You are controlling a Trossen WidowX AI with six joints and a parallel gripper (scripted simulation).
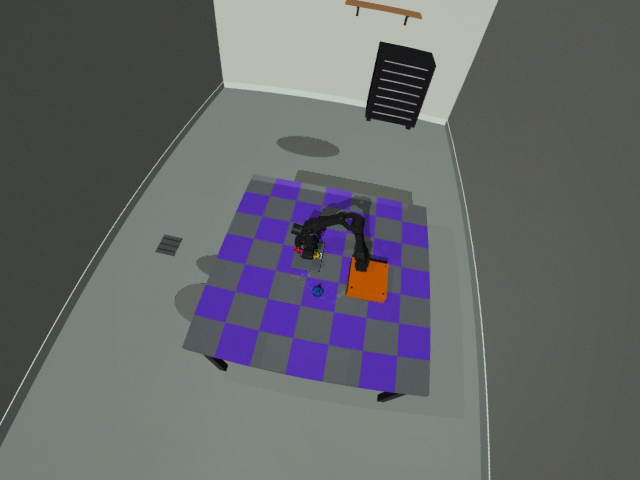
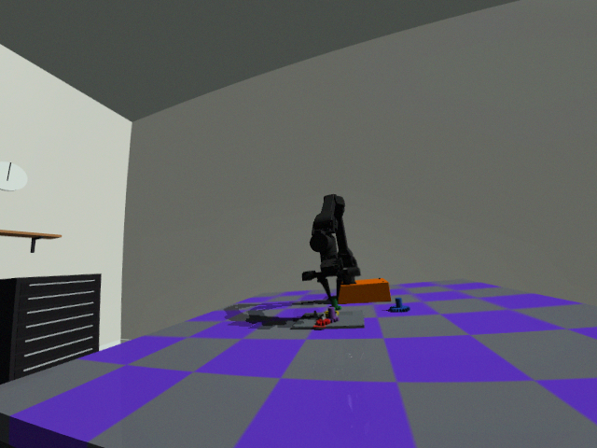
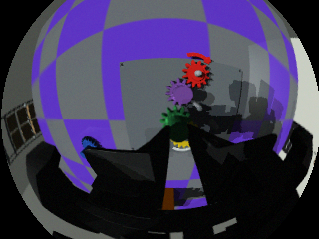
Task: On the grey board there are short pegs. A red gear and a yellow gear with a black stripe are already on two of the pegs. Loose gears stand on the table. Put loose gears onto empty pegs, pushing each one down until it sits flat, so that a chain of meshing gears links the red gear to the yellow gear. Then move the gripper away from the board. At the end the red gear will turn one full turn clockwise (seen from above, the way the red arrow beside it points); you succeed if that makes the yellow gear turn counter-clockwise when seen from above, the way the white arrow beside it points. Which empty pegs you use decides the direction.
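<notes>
The grey board (image 1: 305, 265) (image 2: 354, 322) (image 3: 140, 90) carries the red gear (image 1: 297, 250) (image 2: 322, 322) (image 3: 195, 74). A purple gear (image 2: 332, 315) (image 3: 180, 94) is on the board beside the red one, their teeth at or near contact. The yellow gear (image 1: 316, 255) (image 3: 182, 144) is partly hidden behind the fingers and the held gear. My gripper (image 2: 334, 299) (image 3: 178, 129) is shut on the green gear (image 2: 336, 306) (image 3: 174, 117), holding it upright above the board, between purple and yellow in the wrist view. A blue gear (image 1: 317, 290) (image 2: 398, 308) (image 3: 89, 143) stands on the table off the board.
An orange box (image 1: 368, 281) (image 2: 365, 292) stands by the arm's base. The red arrow (image 3: 199, 56) lies beside the red gear; part of the white arrow (image 3: 180, 149) shows by the yellow gear. The arm's shadow darkens part of the board, so the empty pegs are hard to make out.
</notes>
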